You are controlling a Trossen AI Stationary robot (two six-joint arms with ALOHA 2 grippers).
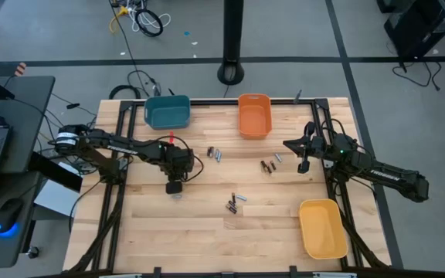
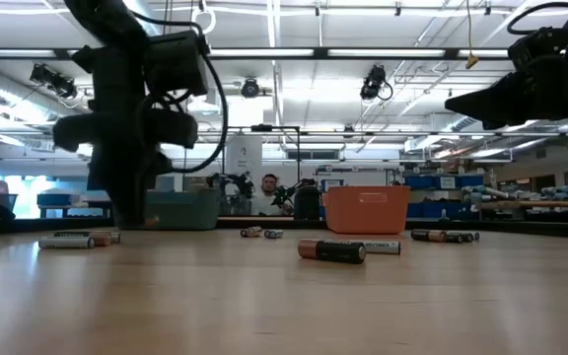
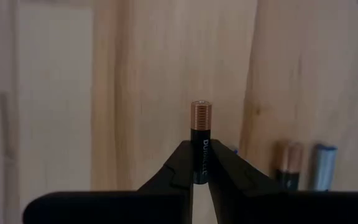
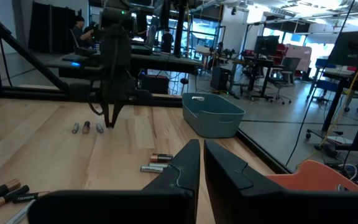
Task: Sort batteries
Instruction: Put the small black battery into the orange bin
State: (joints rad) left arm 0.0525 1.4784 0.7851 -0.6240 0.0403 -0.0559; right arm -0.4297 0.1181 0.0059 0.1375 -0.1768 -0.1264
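Observation:
My left gripper [image 3: 201, 149] points down at the wooden table [image 1: 207, 232], left of centre, and is shut on a black and copper battery [image 3: 201, 134]. Three more batteries [image 3: 288, 163] [image 3: 322, 163] lie on the table close beside it. Other batteries lie loose in small groups near the table's middle [image 1: 215, 154], toward the right [image 1: 269, 164] and nearer the front [image 1: 236, 202]. My right gripper [image 4: 201, 163] hangs level above the table's right side [image 1: 290, 144], shut with nothing between its fingers. My left gripper pinches the battery's black body [image 3: 201, 163] between its two fingertips. The fingers come from above and lie along the battery. Its copper end [image 3: 201, 115] sticks out below the tips toward the table, nearly upright. Whether that end touches the wood, I cannot tell.
A teal bin [image 1: 167, 112] and an orange bin [image 1: 254, 114] stand at the far edge, and a yellow bin [image 1: 321, 226] at the near right. A black frame runs round the table's sides. Bare wood lies at the near left.

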